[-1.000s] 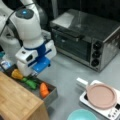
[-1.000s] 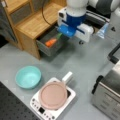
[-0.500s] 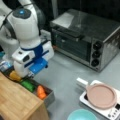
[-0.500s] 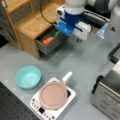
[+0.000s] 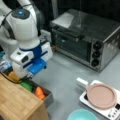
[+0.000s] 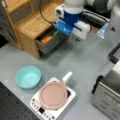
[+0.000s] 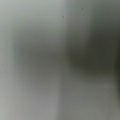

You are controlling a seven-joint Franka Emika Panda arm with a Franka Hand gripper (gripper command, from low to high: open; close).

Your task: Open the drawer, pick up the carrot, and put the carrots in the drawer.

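Closest in a front view are the teal bowl [image 6: 28, 76] and the white hotplate [image 6: 53, 100] with its pink pan [image 6: 53, 95] on top. Beyond them the drawer [image 6: 48, 42] stands pulled out of the wooden cabinet [image 6: 30, 22], and the carrot [image 6: 46, 39] lies inside it near the front wall, with a green piece [image 6: 56, 33] just behind it. In a front view the same carrot [image 5: 39, 92] sits in the drawer [image 5: 47, 96] beside the green piece [image 5: 27, 85] and a yellow piece [image 5: 13, 76] further in. My gripper [image 5: 30, 75] is at the outside of the drawer's front wall, pushing the drawer in, apart from the carrot. My fingers are hidden under my own blue and white body, so I cannot tell how wide they stand. My wrist view shows only grey blur. Farthest back stands the silver toaster oven [image 5: 85, 40]
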